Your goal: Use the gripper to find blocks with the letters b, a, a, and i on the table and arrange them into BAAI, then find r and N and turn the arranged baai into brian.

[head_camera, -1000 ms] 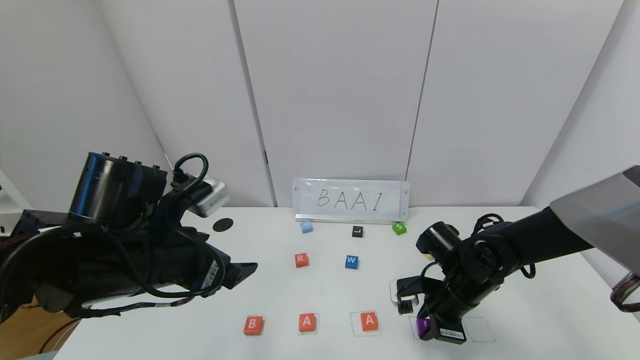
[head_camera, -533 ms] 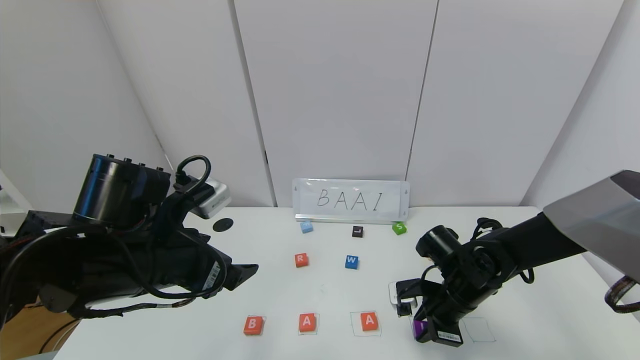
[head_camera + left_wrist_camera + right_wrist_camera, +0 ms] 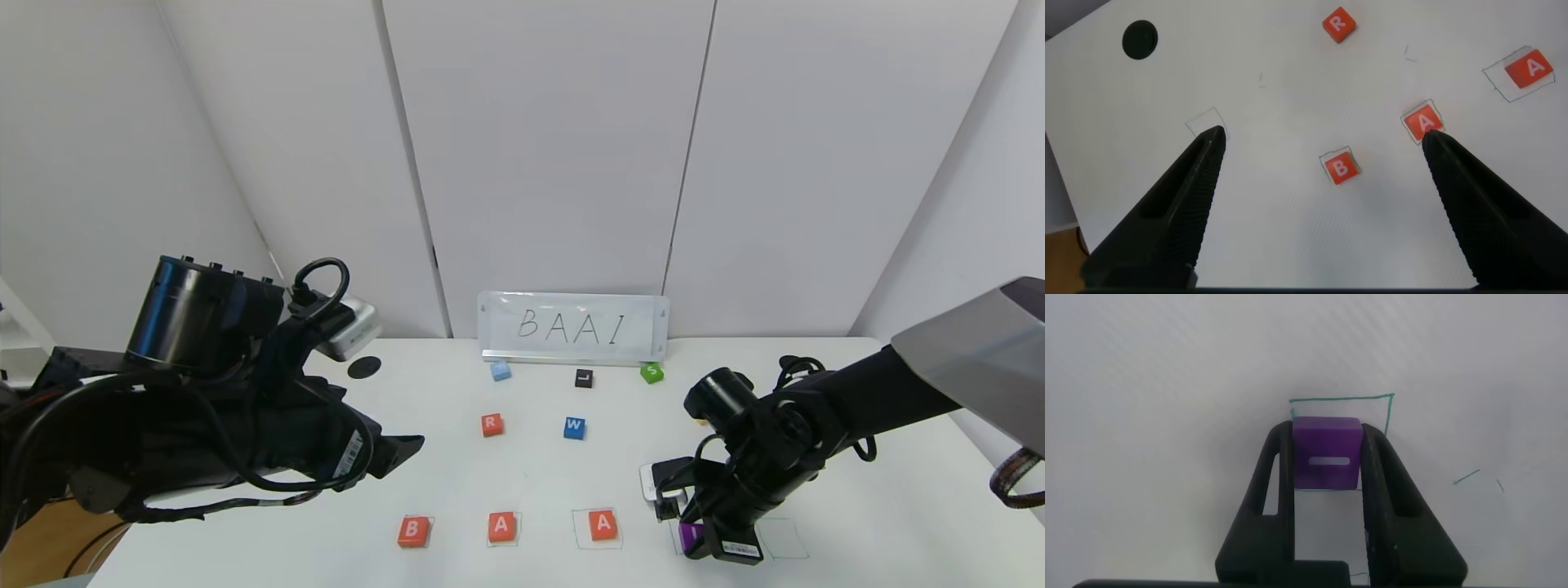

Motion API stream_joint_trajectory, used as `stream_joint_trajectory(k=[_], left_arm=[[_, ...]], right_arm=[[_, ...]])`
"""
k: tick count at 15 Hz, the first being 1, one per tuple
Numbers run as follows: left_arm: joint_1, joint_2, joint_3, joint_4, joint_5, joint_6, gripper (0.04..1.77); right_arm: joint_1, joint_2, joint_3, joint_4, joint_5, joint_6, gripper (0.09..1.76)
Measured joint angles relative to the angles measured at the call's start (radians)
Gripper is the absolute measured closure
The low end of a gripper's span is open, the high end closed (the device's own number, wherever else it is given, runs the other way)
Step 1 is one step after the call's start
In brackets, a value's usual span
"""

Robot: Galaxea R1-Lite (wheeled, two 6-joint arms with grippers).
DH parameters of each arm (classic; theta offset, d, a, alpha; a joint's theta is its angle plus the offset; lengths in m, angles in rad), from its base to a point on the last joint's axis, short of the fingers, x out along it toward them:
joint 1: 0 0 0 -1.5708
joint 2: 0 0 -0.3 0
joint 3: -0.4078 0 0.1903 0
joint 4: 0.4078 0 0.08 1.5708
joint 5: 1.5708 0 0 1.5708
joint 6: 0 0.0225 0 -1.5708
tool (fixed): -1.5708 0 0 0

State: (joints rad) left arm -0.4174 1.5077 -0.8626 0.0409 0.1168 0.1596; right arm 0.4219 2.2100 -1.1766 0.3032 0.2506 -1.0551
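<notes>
Clamping the smooth purple I cube point(image 3: 1326, 452) between its black fingers point(image 3: 1272, 483), the right end effector point(image 3: 709, 539) sits low at the frame's lower right, over a green drawn square point(image 3: 1343, 399) on the matte white tabletop point(image 3: 882, 506). Orange B point(image 3: 413, 531), A point(image 3: 502, 527) and A point(image 3: 602, 523) line the bottom edge; R point(image 3: 491, 424) lies mid-frame. Left end effector point(image 3: 1319, 147) hovers, spread wide.

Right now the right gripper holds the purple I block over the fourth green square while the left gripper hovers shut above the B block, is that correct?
Not quite: the left gripper is open, as the left wrist view shows, its fingers wide apart above the B block. The right gripper does hold the purple I block at its green square.
</notes>
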Motion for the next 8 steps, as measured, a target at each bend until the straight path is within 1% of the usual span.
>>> stream_joint_trajectory(k=[3,6,8], left_arm=[[-0.003,0.001,0.001,-0.001,0.000,0.000,0.09],[-0.003,0.002,0.002,-0.001,0.000,0.001,0.09],[-0.004,0.003,0.002,-0.001,-0.001,0.001,0.09]], right_arm=[[-0.001,0.000,0.000,0.000,0.000,-0.010,1.32],[-0.001,0.001,0.000,0.003,0.001,-0.027,0.97],[0.002,0.000,0.001,0.003,0.001,-0.023,0.79]])
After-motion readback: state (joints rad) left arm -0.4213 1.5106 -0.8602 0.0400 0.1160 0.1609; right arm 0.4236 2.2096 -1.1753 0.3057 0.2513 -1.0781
